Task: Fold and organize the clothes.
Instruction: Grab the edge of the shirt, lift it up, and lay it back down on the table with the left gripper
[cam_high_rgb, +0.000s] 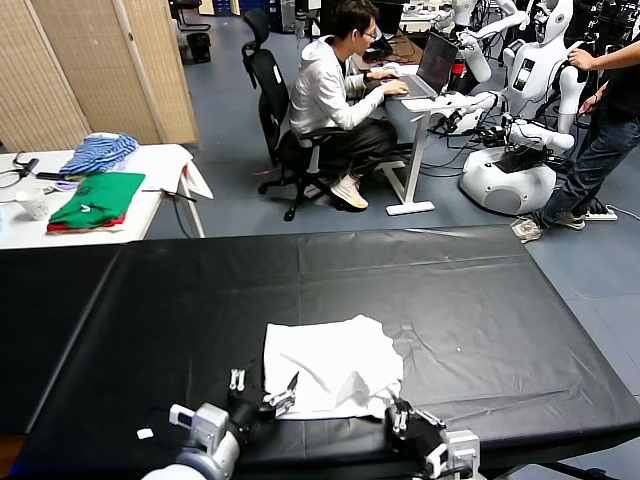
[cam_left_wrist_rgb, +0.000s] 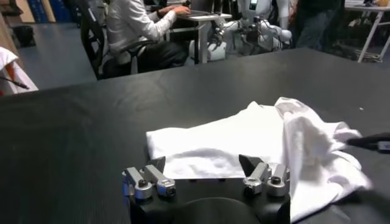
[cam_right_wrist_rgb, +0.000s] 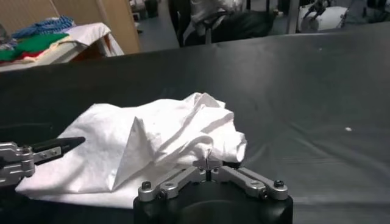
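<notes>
The white T-shirt (cam_high_rgb: 330, 365) lies loosely folded and rumpled on the black table (cam_high_rgb: 480, 300) near its front edge; no pink print shows. My left gripper (cam_high_rgb: 264, 387) is open at the shirt's near left edge, its fingertips (cam_left_wrist_rgb: 157, 164) standing apart just short of the hem (cam_left_wrist_rgb: 201, 159). My right gripper (cam_high_rgb: 400, 413) is shut at the shirt's near right corner, its tips pinched together on a fold of the fabric (cam_right_wrist_rgb: 183, 131). In the right wrist view the shut gripper (cam_right_wrist_rgb: 208, 162) meets the cloth. The left gripper shows there too (cam_right_wrist_rgb: 36, 153).
A white side table (cam_high_rgb: 165, 160) at the far left holds green and red folded garments (cam_high_rgb: 98, 197), a blue striped cloth (cam_high_rgb: 100, 152) and a cup (cam_high_rgb: 33, 203). A seated person (cam_high_rgb: 335, 90), a white robot (cam_high_rgb: 515, 150) and a standing person (cam_high_rgb: 610, 120) are beyond the table.
</notes>
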